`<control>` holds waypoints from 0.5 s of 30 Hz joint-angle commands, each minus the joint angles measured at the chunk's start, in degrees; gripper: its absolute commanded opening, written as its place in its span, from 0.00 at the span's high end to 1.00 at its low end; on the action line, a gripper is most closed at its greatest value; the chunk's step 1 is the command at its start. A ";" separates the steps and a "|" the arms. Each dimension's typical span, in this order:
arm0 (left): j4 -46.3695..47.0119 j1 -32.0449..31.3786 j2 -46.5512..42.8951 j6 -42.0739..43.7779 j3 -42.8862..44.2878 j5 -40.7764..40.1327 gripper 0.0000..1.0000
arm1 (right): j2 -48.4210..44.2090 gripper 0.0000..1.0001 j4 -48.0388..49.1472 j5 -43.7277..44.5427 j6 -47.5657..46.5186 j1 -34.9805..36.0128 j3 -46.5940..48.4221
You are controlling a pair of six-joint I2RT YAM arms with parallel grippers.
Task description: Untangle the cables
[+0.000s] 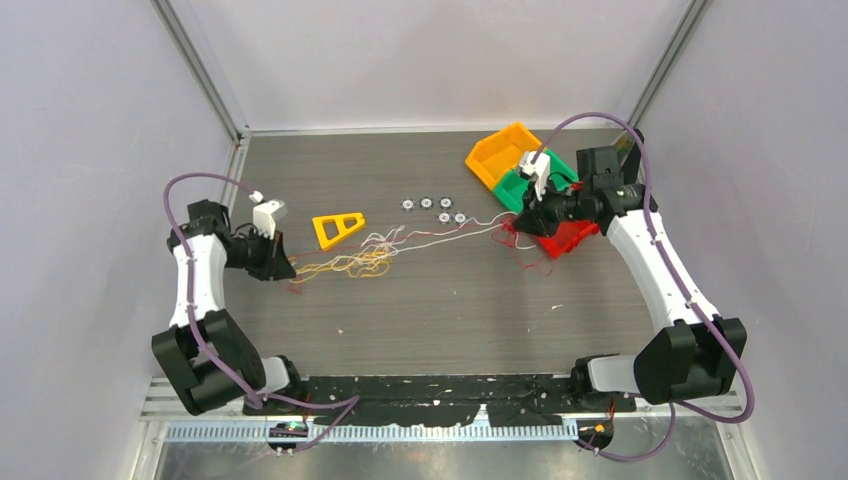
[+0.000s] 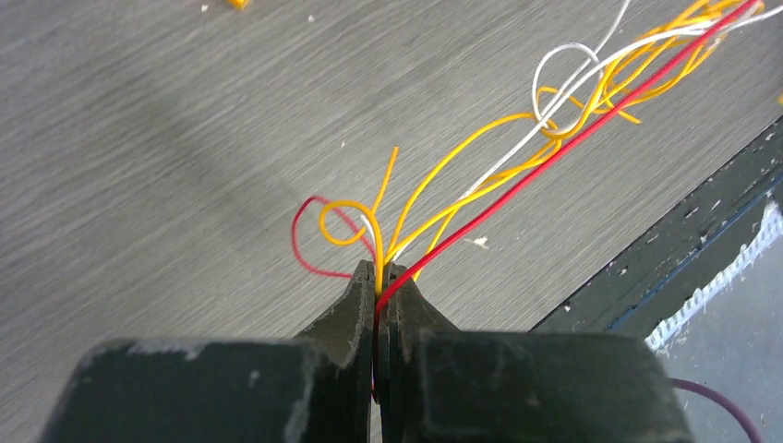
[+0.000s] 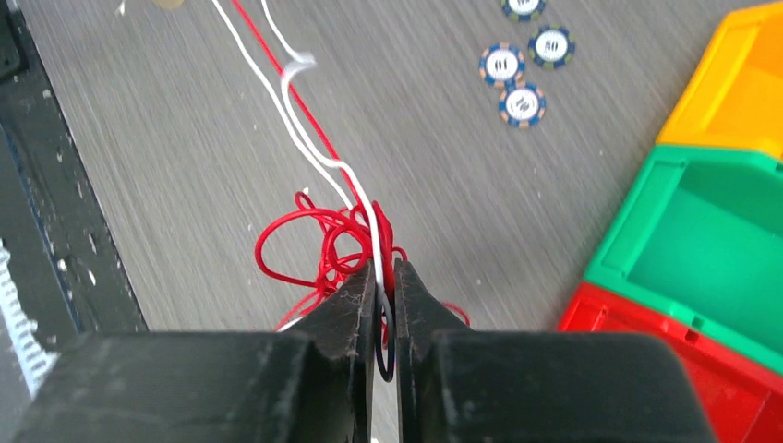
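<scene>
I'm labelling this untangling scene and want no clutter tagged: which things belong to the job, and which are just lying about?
Job: cables; left tool and right tool, both shut on them.
Lying about: yellow triangle; poker chips; orange bin; green bin; red bin.

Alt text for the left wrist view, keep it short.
The left gripper is shut on thin yellow and red cables, which run up and right over the grey table into a loose knot with a white one.

Yellow-orange, white, red cables (image 2: 565, 118), orange bin (image 3: 729, 83), green bin (image 3: 729, 240), red bin (image 3: 646, 355), grey-streaked table (image 1: 450, 310)
</scene>
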 commanded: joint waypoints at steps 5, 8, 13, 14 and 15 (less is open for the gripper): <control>1.10 3.87 1.88 7.90 0.42 -11.04 1.00 | -1.30 0.95 -6.07 0.11 -5.43 -4.38 3.49; 2.14 5.18 2.25 10.30 -0.83 -14.69 1.00 | -1.65 0.95 -6.84 1.05 -5.31 -5.44 3.82; 2.69 10.85 6.66 11.66 0.67 -15.53 1.00 | -1.60 0.94 -11.21 0.92 -9.37 -10.37 4.36; 2.41 11.40 7.98 11.57 1.71 -15.49 1.00 | -1.49 0.95 -11.63 0.86 -10.28 -10.63 4.43; 1.88 11.54 8.64 11.45 2.45 -14.92 1.00 | -1.51 0.94 -12.08 0.53 -10.56 -10.90 4.32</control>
